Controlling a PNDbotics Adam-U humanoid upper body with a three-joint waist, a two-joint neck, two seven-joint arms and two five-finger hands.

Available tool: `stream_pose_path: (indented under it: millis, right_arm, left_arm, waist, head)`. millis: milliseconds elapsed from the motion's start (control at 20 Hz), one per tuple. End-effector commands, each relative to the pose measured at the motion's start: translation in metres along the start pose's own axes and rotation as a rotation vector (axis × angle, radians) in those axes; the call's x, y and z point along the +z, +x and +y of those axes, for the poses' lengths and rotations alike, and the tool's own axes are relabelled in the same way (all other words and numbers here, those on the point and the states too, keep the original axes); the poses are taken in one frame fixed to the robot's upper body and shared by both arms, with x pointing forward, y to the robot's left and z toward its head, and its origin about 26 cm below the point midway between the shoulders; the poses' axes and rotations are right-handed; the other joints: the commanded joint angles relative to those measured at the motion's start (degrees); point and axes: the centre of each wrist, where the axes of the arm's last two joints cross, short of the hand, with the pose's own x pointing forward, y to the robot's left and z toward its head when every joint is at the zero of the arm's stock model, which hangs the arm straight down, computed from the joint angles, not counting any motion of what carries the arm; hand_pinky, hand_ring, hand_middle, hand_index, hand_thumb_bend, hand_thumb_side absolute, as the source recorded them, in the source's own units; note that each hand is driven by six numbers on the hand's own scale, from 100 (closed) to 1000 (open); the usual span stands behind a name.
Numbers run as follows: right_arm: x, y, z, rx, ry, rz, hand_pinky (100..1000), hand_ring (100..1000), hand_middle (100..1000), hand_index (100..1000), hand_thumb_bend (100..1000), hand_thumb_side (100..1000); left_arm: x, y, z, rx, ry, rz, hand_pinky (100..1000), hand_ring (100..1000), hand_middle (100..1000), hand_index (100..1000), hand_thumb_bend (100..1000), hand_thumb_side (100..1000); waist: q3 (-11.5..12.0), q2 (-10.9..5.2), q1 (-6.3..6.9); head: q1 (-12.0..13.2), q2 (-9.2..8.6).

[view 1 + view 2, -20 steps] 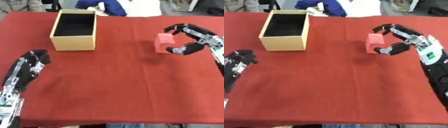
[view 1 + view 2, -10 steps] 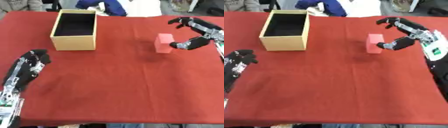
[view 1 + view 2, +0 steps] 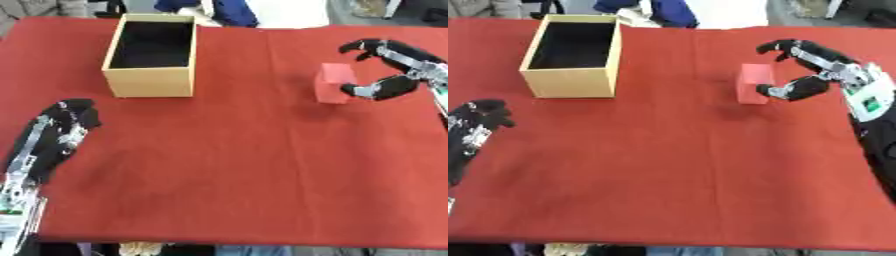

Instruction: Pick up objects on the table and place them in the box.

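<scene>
Right hand [image 3: 820,70] beside red block [image 3: 754,83]
Fingers spread in an open curl, holding nothing, thumb tip by block's near side. Box [image 3: 154,56] far to its left. Left hand [image 3: 59,131] rests open.

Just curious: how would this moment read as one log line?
right robot hand: open beside red block | left robot hand: idle | box: empty

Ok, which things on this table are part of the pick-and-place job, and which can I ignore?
Part of the job:
- red block, on the cloth beside the right hand, whose fingers curve open next to it
- open tan box, empty inside

Ignore:
- left hand, idle near the left edge
- blue and white cloth beyond the far edge
- red tablecloth
</scene>
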Motion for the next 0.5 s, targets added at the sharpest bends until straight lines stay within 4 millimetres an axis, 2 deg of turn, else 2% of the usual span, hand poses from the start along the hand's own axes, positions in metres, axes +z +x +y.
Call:
stream_pose_path:
  millis: [50,500]
  right_arm:
    - [0.0040,-0.0014,-0.0168,0.030,-0.030,0.020,850,987,871,948,347,481]
    - [0.0069,-0.0074,-0.0117,0.009,-0.063,0.064,847,983,853,943,294,493]
  left_arm:
    - [-0.0048,0.0098,0.0039,-0.027,-0.011,-0.036,1000,600,594,739,488,549]
    - [-0.0077,0.0125,0.0014,-0.031,-0.018,-0.054,1000,600,593,739,487,555]
  waist:
    - [0.26,-0.45,0.20]
    - [1.15,1.12,0.93]
  head:
    - [-0.35,0.28]
    - [-0.84,0.28]
